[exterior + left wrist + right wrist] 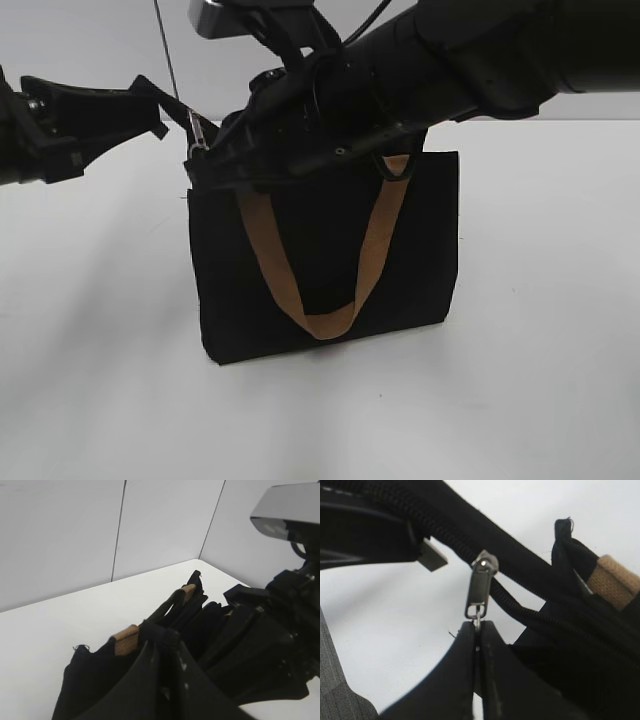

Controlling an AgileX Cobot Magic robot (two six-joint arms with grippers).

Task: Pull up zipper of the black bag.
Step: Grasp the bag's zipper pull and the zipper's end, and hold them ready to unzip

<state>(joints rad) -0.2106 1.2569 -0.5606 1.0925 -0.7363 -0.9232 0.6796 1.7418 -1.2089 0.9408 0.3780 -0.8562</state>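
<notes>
The black bag (pixel 330 270) stands upright on the white table, one tan handle hanging down its front. The zipper (pixel 197 130) is a small silver slider at the bag's top left end. In the right wrist view the slider (pixel 483 580) sits on the black zip track, and my right gripper (pixel 477 626) is shut on its pull ring. This gripper (pixel 208 148) reaches across from the right. My left gripper (pixel 172 112) is shut on the black end of the zip track, out beyond a tan handle tab (pixel 126 638).
The white table (pixel 540 380) lies all round the bag, with pale wall panels (pixel 165 525) behind. The right arm (pixel 280 630) fills the right of the left wrist view, close over the bag's top. A second tan handle tab (pixel 615 580) shows by the track.
</notes>
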